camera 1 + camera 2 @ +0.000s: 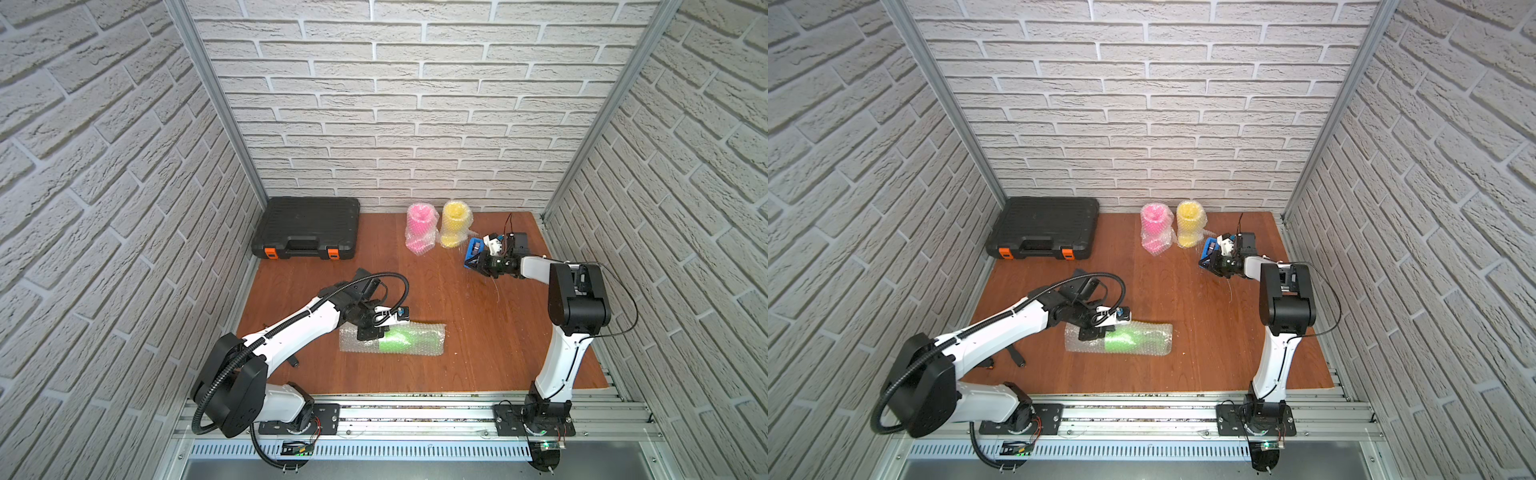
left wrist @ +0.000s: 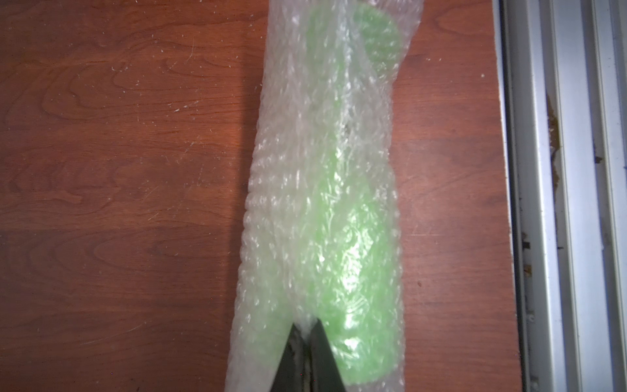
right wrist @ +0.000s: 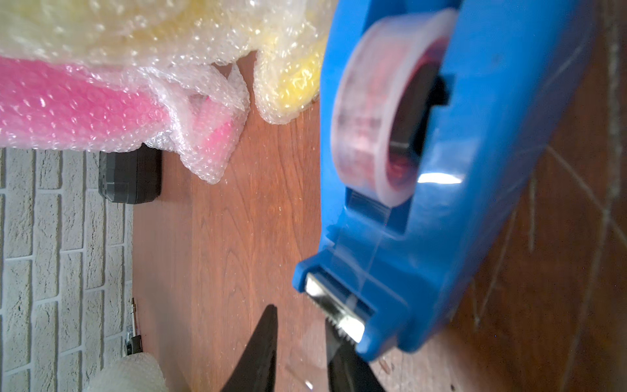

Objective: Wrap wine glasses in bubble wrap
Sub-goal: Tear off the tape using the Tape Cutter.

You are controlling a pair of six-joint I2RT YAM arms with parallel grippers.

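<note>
The lime green wine glass (image 1: pixel 399 340) (image 2: pixel 356 254) lies on its side inside a roll of bubble wrap (image 1: pixel 428 338) (image 2: pixel 281 203) near the table's front. My left gripper (image 1: pixel 371 332) (image 2: pixel 307 327) is shut on a pinch of that wrap at the bowl end. The pink wine glass (image 1: pixel 419 228) (image 3: pixel 68 105) and the yellow wine glass (image 1: pixel 455 224) (image 3: pixel 295 85) stand wrapped at the back. My right gripper (image 1: pixel 482 264) (image 3: pixel 300 317) sits at the cutter of the blue tape dispenser (image 1: pixel 473 249) (image 3: pixel 475 169). Its jaws stand apart, with a clear strip of tape (image 3: pixel 305 353) between them.
A black tool case (image 1: pixel 307 228) with orange latches lies at the back left. An aluminium rail (image 1: pixel 415 411) runs along the table's front edge. Brick-patterned walls close in three sides. Bare wood (image 1: pixel 415 291) lies between the two arms.
</note>
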